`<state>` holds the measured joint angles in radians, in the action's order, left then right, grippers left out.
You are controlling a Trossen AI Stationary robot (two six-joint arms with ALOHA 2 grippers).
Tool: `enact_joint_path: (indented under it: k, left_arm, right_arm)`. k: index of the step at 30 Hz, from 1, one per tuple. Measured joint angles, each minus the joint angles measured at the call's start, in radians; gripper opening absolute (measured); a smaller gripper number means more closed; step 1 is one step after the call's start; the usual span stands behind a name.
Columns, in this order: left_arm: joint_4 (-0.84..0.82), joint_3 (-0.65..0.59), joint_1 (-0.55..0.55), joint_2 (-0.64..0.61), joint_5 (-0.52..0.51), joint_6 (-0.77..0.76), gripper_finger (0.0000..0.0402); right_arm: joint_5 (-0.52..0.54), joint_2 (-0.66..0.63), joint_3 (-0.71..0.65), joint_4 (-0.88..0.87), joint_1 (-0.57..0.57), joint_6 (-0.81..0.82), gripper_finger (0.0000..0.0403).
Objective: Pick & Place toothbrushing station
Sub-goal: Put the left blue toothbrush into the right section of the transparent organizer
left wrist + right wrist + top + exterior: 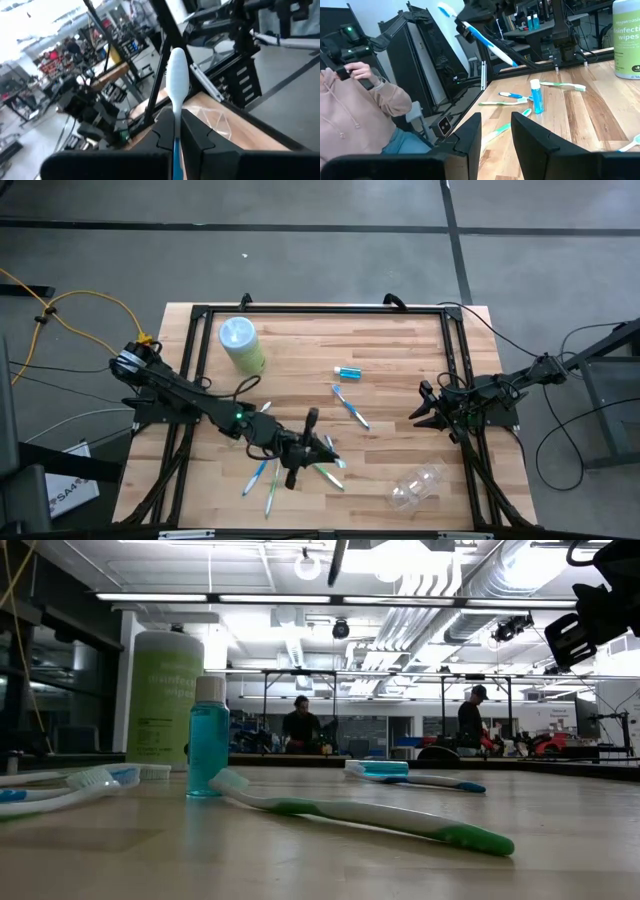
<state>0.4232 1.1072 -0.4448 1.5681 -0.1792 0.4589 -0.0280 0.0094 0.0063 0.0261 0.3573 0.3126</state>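
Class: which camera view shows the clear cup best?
The high view: the clear cup lies on its side near the table's front right corner, whole and unobstructed. The left wrist view catches only a clear part of it beyond the left gripper. The low and right wrist views do not show it.

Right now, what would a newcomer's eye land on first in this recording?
The left end effector, lifted above the table's near edge, is shut on a blue and white toothbrush. More toothbrushes lie scattered beneath it. The clear plastic cup lies tipped over at the right, near the idle right end effector.
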Motion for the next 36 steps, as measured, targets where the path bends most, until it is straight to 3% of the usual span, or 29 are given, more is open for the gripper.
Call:
enact_joint_path:
  k: [21, 33, 36]
  left_arm:
    - [-0.111, 0.000, -0.005, -0.003, -0.027, -0.162, 0.0003]
    - [-0.115, 0.000, -0.006, -0.003, -0.158, -0.225, 0.0003]
    - [-0.101, 0.000, -0.006, -0.003, -0.193, -0.209, 0.0003]
  right_arm:
    - [0.000, 0.000, 0.000, 0.000, 0.000, 0.000, 0.0098]
    - [-0.035, 0.000, 0.000, 0.015, 0.001, 0.000, 0.0098]
    - [0.015, 0.000, 0.000, 0.066, 0.001, 0.010, 0.0098]
